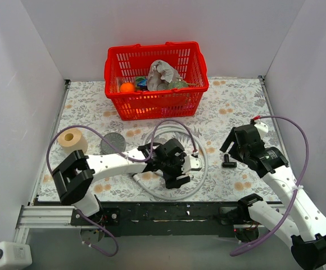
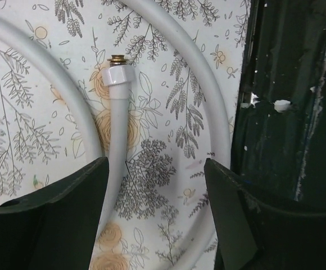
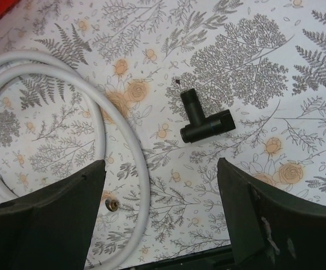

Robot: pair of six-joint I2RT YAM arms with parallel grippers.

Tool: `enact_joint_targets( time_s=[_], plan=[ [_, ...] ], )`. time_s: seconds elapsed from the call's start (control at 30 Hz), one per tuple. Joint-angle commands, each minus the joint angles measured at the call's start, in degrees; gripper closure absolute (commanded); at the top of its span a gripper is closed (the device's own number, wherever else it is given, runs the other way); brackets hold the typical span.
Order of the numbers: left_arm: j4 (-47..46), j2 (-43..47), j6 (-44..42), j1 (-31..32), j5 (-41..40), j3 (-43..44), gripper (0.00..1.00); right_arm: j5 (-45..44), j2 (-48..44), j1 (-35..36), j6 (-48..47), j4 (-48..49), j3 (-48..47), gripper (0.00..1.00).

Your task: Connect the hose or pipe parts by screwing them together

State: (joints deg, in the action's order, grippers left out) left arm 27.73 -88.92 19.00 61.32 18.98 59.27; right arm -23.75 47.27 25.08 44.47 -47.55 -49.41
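The light-grey hose (image 1: 203, 171) lies coiled on the floral mat at the centre. My left gripper (image 1: 177, 175) hovers over the coil. In the left wrist view a straight run of hose (image 2: 113, 140) passes between the open fingers, close to the left fingertip (image 2: 76, 197), and ends ahead in a white nut with a brass tip (image 2: 118, 67). My left gripper (image 2: 157, 188) holds nothing. A round grey disc (image 1: 112, 140), the shower head's face, lies behind the left forearm, its handle hidden. My right gripper (image 3: 160, 194) stands open above bare mat, with the hose (image 3: 135, 169) curving in front of it.
A small black T-shaped fitting (image 3: 205, 121) lies on the mat just ahead of the right gripper (image 1: 234, 149). A red basket (image 1: 156, 104) with several items stands at the back. A tape roll (image 1: 72, 139) sits at the left. A brass hose tip (image 3: 112, 205) shows by the right gripper's left finger.
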Motion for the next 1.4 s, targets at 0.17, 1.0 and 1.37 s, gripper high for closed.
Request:
enact_joint_targets(
  time_s=[0.17,1.0,1.37],
  plan=[
    [-10.6,-6.0,-8.4,1.1,-2.2,0.9,0.32,0.3,-4.7,-0.4,4.1,2.5,4.8,0.15],
    [-12.8,-15.8,-5.9,1.1,2.0,6.7,0.41,2.2,-6.2,-0.5,1.9,3.3,2.6,0.18],
    [-11.8,-18.5,-4.7,1.2,2.8,8.4,0.47,1.1,-6.9,-0.4,1.2,3.0,2.1,0.18]
  ],
)
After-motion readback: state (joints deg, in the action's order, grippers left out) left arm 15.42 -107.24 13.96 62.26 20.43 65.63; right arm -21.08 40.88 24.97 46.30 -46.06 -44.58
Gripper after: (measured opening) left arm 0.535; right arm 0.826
